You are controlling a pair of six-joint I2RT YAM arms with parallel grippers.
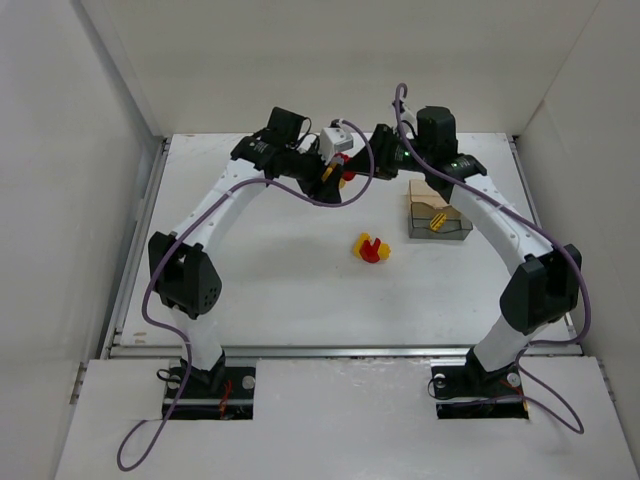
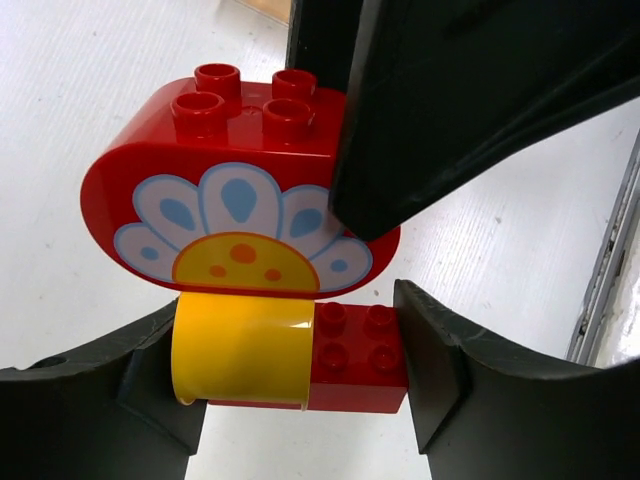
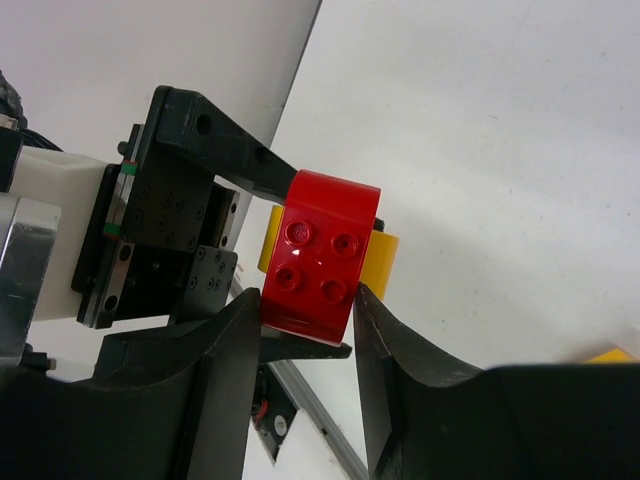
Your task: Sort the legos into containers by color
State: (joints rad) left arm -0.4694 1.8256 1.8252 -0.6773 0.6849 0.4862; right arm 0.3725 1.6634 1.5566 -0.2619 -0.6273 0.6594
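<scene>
Only the right gripper holds one red-and-yellow clump of plastic lego bricks point(image 2: 240, 230) over the far middle of the white desk point(image 1: 280, 290). The right gripper point(image 3: 307, 300) has its jaws clenched narrowly on the big rounded red brick point(image 3: 320, 250), pads pressed to its two flat faces. The left gripper point(image 2: 288, 335) has its jaws about half apart, fitted around the lower part. One pad is beside the yellow cylinder point(image 2: 240, 345) and the other beside the small red brick point(image 2: 360, 345), but it has not closed on the clump yet. In the left wrist view a black right finger covers the rounded brick's right end. The overhead view shows only slivers of red and yellow between the two wrists. The rounded brick carries a printed flower: white petals with blue drops around a yellow half-disc with orange dots. A second red-and-yellow clump point(image 1: 372, 248) lies on the desk near the middle. Beside it, toward the right arm, stand two adjoining translucent tubs point(image 1: 455, 232), beige and grey, with a yellow piece point(image 1: 434, 222) inside. The grey tub holds it.
</scene>
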